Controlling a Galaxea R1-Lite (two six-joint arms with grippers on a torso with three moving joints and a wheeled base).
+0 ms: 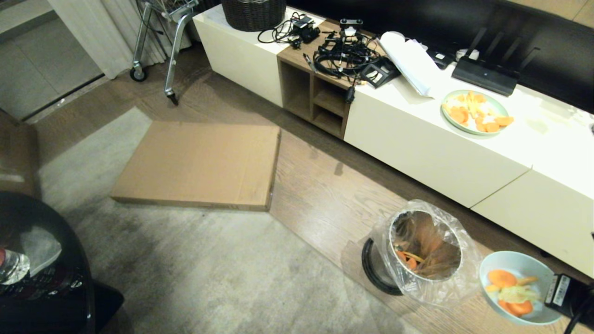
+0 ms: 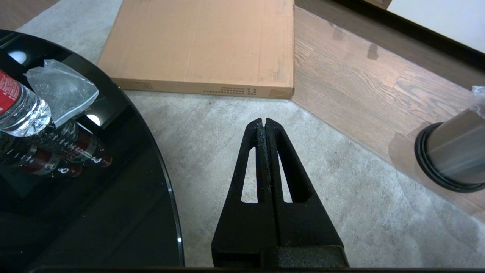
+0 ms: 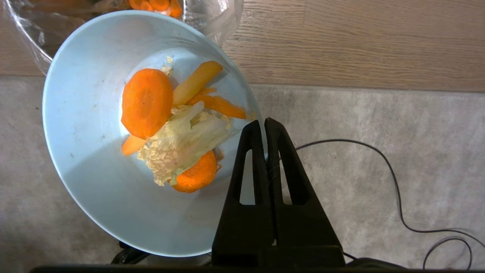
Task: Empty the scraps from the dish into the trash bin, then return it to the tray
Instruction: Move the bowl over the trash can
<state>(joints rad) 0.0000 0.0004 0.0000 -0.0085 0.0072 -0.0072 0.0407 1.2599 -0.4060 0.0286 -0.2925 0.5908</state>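
— Dish point(image 3: 94, 182), where? 
— Held above the floor just beside the trash bin point(image 1: 424, 250), carrot slices and pale leafy scraps point(image 3: 170, 129) inside; the bin's bag already holds some orange pieces.

— Who holds it? 
— The right gripper point(image 3: 264, 125), pinched tight on the dish's rim. The left gripper point(image 2: 264, 123) hangs clamped on nothing over the carpet.

— Around? 
— A cardboard box point(image 1: 199, 162), a white cabinet point(image 1: 417, 139) with a plate point(image 1: 475, 112) of orange pieces.

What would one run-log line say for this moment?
right gripper: shut on dish rim | scraps: in dish | dish: beside trash bin | left gripper: shut, idle
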